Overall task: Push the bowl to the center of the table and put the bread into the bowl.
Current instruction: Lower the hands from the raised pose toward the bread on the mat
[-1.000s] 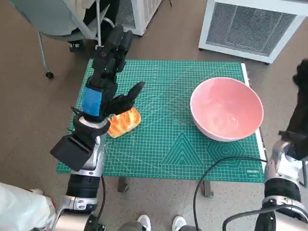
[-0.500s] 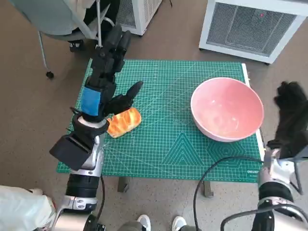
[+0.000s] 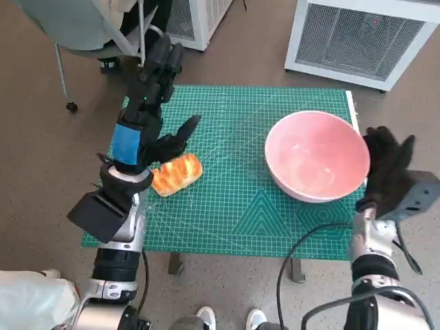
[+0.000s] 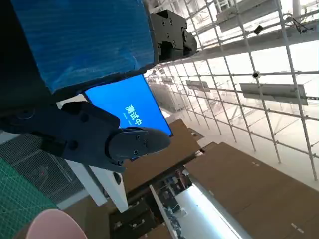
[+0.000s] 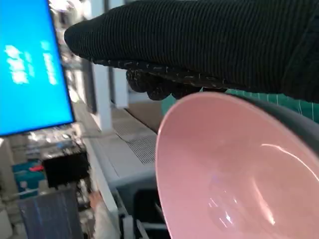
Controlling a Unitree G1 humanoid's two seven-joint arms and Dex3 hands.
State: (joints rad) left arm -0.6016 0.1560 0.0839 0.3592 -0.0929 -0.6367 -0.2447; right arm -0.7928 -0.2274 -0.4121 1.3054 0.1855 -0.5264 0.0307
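Bread [image 3: 177, 174] lies on the green mat [image 3: 234, 206], well left of the pink bowl [image 3: 315, 163], with the left hand [image 3: 152, 103] raised over it, fingers spread, holding nothing. Bowl sits near the mat's right edge. Right hand [image 3: 386, 167], fingers apart, presses flat against the bowl's right side.

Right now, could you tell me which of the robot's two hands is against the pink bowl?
The right hand, in the black glove, presses the bowl's outer rim. The blue-taped left hand is raised above the bread.
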